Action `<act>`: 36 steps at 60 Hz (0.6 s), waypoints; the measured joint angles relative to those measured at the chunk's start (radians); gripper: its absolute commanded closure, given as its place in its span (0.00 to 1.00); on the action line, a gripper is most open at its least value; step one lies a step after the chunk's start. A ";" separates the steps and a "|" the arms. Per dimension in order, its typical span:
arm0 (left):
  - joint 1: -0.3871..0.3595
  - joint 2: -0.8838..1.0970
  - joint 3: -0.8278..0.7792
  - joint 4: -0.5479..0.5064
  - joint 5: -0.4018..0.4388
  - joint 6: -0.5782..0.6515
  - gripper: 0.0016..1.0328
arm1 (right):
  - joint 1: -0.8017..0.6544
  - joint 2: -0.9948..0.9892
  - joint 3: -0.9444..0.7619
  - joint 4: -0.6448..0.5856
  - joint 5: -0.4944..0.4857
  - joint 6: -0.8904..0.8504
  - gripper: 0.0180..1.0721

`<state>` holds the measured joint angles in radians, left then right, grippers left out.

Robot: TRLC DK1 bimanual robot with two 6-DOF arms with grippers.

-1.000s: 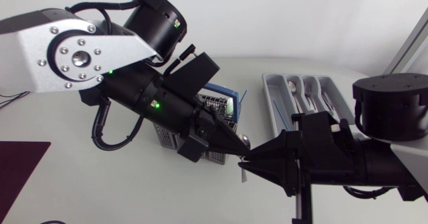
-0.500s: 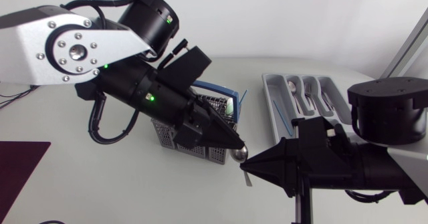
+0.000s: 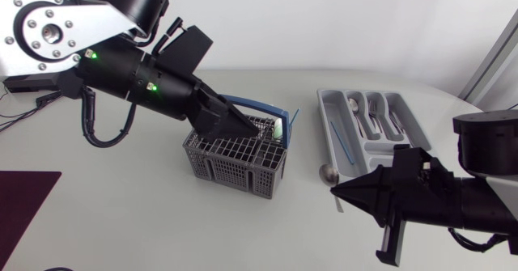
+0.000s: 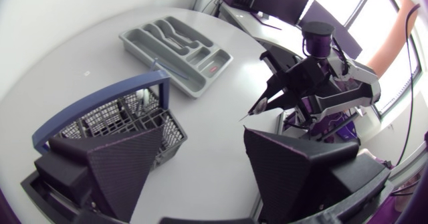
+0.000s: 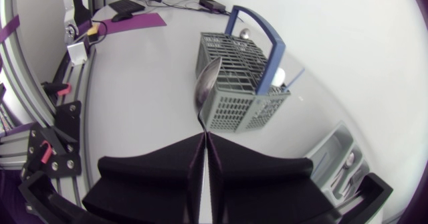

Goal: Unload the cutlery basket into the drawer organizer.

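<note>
Gripping spoon (image 3: 328, 172) by its handle in closed right pincer (image 3: 336, 192), between basket (image 3: 235, 164) and organizer (image 3: 356, 91). Hovering left pincer (image 3: 243, 129) wide open, empty, over basket. Best squaring spoon over organizer, lowering before releasing.

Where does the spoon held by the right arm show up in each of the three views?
Head view: the spoon is at the tip of the right gripper, beside the drawer organizer.
Left wrist view: the spoon is a small sliver far ahead, at the other arm's gripper tip.
Right wrist view: the spoon is clamped in that gripper, its bowl in front of the cutlery basket.
Shared landmark: the blue-handled cutlery basket.
</note>
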<state>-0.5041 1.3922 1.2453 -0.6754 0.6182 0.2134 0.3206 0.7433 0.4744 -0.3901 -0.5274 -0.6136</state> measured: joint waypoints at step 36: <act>0.169 -0.126 -0.192 0.000 -0.082 0.076 0.05 | -0.603 0.369 -0.016 0.256 -0.024 -0.571 0.94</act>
<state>-0.3355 1.2663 1.0534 -0.6754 0.5365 0.2893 -0.2821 1.1118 0.4583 -0.1337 -0.5518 -1.1847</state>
